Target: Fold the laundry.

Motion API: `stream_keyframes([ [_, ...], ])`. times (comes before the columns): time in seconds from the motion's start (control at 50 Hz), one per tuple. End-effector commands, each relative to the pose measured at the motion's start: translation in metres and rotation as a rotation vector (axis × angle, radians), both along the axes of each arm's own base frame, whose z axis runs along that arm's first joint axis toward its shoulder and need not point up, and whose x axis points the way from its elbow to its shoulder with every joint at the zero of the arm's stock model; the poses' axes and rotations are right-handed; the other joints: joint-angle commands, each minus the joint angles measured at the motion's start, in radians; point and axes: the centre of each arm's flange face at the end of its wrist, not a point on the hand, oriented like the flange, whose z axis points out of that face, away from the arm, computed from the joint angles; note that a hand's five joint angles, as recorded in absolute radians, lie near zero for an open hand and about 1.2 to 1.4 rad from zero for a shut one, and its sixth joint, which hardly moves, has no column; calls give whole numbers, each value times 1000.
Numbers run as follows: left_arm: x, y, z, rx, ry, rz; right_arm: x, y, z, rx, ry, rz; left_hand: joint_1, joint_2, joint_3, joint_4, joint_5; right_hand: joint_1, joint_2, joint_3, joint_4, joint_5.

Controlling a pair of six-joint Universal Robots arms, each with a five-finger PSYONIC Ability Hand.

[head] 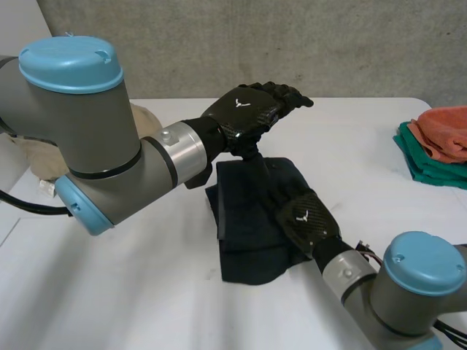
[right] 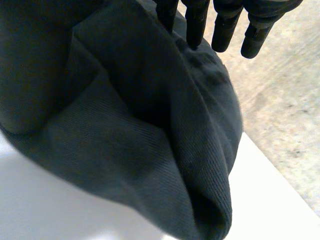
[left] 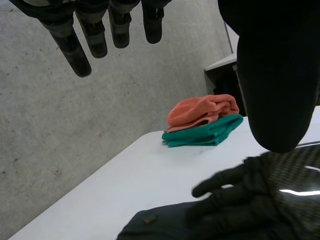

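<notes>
The dark charcoal folded cloth (head: pixel 244 240) lies in the middle of the white table (head: pixel 146 292). The right hand (head: pixel 308 219) moves over the cloth's right part, straight fingers (right: pixel 196 25) slightly apart over the fabric. The left hand (head: pixel 252 108) hovers above the cloth's far edge, fingers (left: pixel 95 37) loose, spread and empty, likely ready to regrasp

Body: left arm (head: pixel 102 138), right arm (head: pixel 398 292) with grey joints, light-blue caps, silver wrist rings; left hand (head: pixel 248 109), right hand (head: pixel 310 222) in black carbon-weave, white chevron mark.
</notes>
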Motion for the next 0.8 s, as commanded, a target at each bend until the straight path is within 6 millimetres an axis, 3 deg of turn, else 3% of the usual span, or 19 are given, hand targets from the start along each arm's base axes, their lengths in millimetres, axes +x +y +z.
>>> stream_keyframes([
  [0.02,0,0,-2,2,-3,10,16,-23,0,-71,-31,-43,26,23,26,-8,-36,202,220,202,201,188],
  [0.04,0,-1,-2,2,-3,12,18,-25,-1,-74,-34,-37,26,23,26,-8,-36,483,501,482,481,469],
  [0.06,0,-1,-2,2,-3,12,20,-27,0,-76,-42,-33,26,23,26,-8,-36,1110,1129,1110,1109,1097],
  [0.08,1,-1,-2,2,-3,13,21,-28,1,-82,-48,-33,26,23,26,-8,-36,1185,1204,1185,1184,1172],
  [0.34,2,-1,12,-38,23,18,31,-56,53,-233,-140,-44,23,20,23,-11,-39,1186,1205,1186,1185,1172],
  [0.42,5,0,31,-95,63,22,30,-73,86,-317,-194,-73,23,20,23,-11,-39,1186,1205,1186,1185,1172],
  [0.5,6,2,44,-138,93,24,0,-116,119,-405,-224,-180,23,20,23,-11,-39,1186,1205,1186,1185,1172],
  [0.52,7,2,47,-145,98,24,-16,-134,132,-440,-235,-224,23,20,23,-11,-39,1186,1205,1186,1185,1172],
  [0.64,8,7,56,-158,118,19,-67,-182,180,-575,-283,-345,23,20,23,-11,-39,1186,1205,1186,1185,1172],
  [0.66,8,8,57,-158,120,18,-87,-195,192,-605,-303,-381,23,20,23,-11,-39,1186,1205,1186,1185,1172],
  [0.72,8,10,58,-147,127,14,-123,-216,207,-636,-353,-439,23,20,23,-11,-39,1186,1205,1186,1185,1172],
  [0.74,7,11,59,-145,130,13,-144,-229,212,-638,-392,-458,23,20,23,-11,-39,1186,1205,1186,1185,1172],
  [0.8,7,13,60,-142,133,10,-173,-250,199,-600,-440,-475,23,20,23,-11,-39,1186,1205,1186,1185,1172],
])
